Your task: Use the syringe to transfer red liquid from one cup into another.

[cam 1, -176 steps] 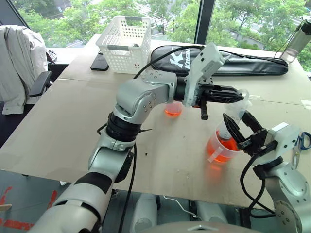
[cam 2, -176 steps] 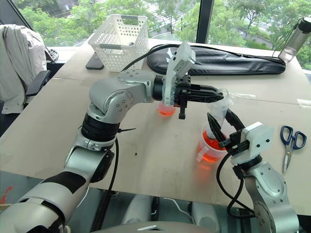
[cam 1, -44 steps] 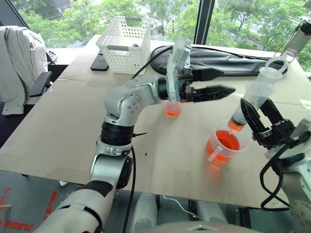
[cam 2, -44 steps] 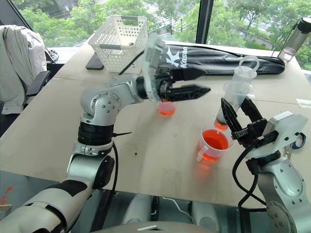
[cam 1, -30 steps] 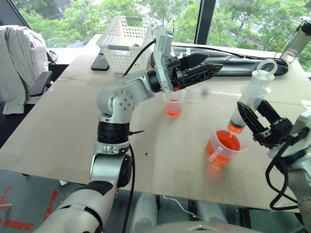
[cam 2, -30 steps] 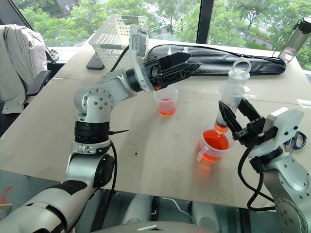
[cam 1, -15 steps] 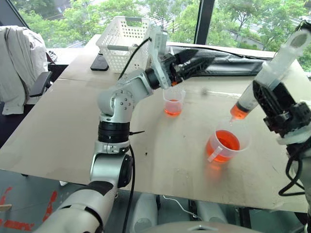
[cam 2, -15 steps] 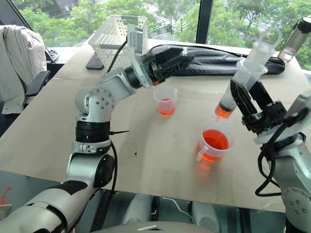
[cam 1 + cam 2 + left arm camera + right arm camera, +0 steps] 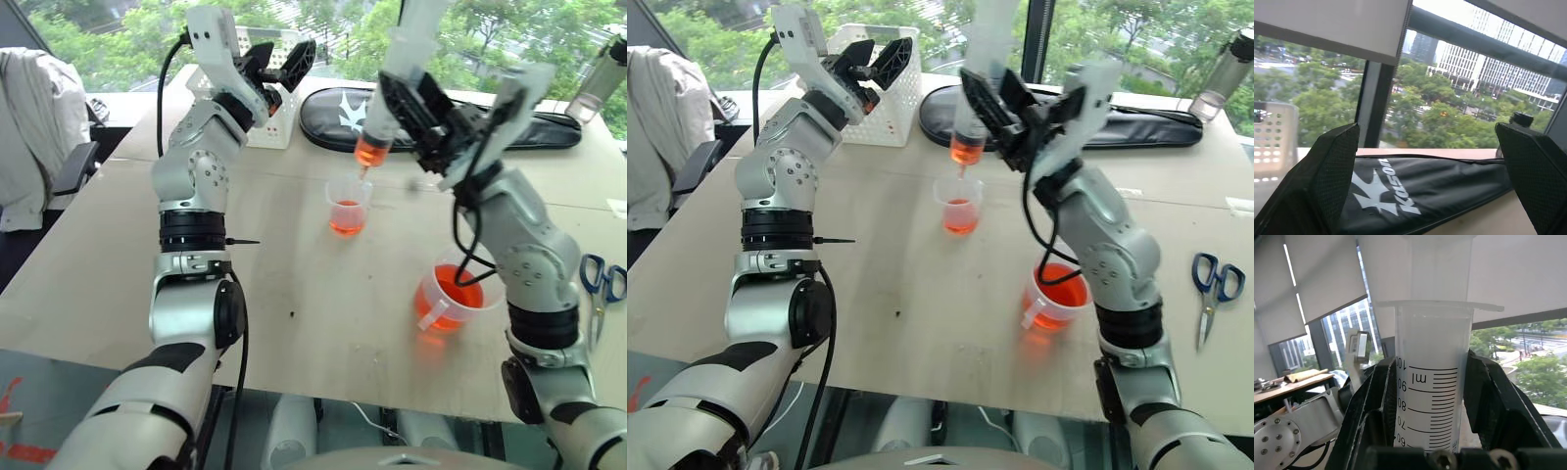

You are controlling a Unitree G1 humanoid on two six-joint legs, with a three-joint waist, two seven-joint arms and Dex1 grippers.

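Right gripper (image 9: 407,98) has its jaws pinching the syringe (image 9: 390,83) by the barrel, held tilted above the worktop (image 9: 323,294) with its nozzle over the small cup (image 9: 349,206); red liquid (image 9: 367,152) fills the barrel's lower end. Left gripper (image 9: 279,67) is raised before the white basket (image 9: 884,98), jaws spread, holding nothing. The measuring cup (image 9: 453,299) with red liquid stands nearer the robot's right, apart from the small cup.
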